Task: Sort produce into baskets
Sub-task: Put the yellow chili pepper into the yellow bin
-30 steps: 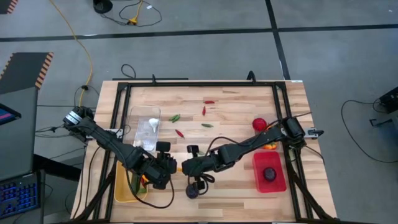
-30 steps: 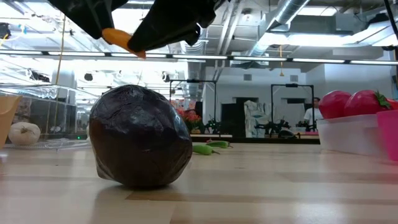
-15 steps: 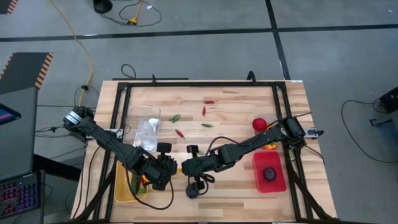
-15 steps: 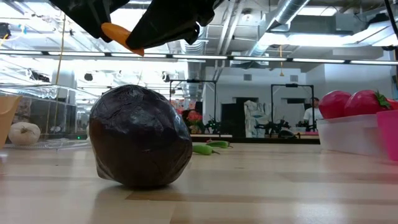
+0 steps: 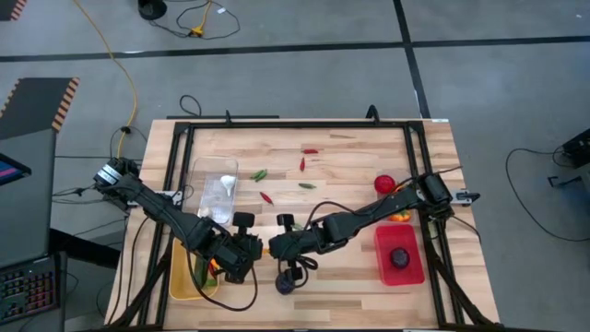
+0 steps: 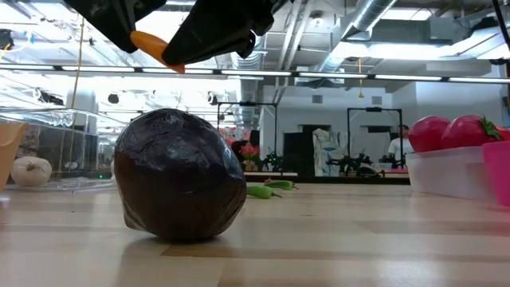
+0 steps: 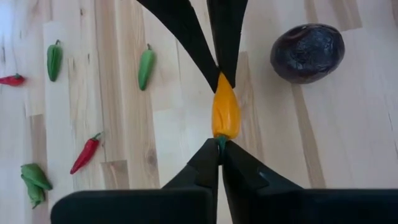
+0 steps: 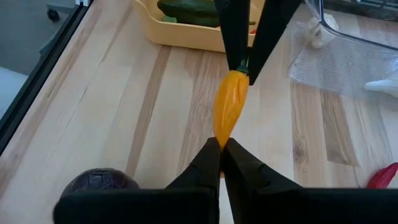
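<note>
Both grippers pinch 1 orange chilli (image 7: 225,113) above the purple round (image 6: 180,186): left gripper (image 7: 219,147) on the stem, right gripper (image 8: 219,148) on the tip, seemingly for a handover toward the yellow bin (image 5: 181,281).

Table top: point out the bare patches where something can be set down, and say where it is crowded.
Bare wood: the front strip between the yellow bin and the red bin, right of the purple round; also the back left corner behind the clear bin. Crowded: the middle, where both grippers hold one orange chilli, and the back centre with its scattered chillies.
</note>
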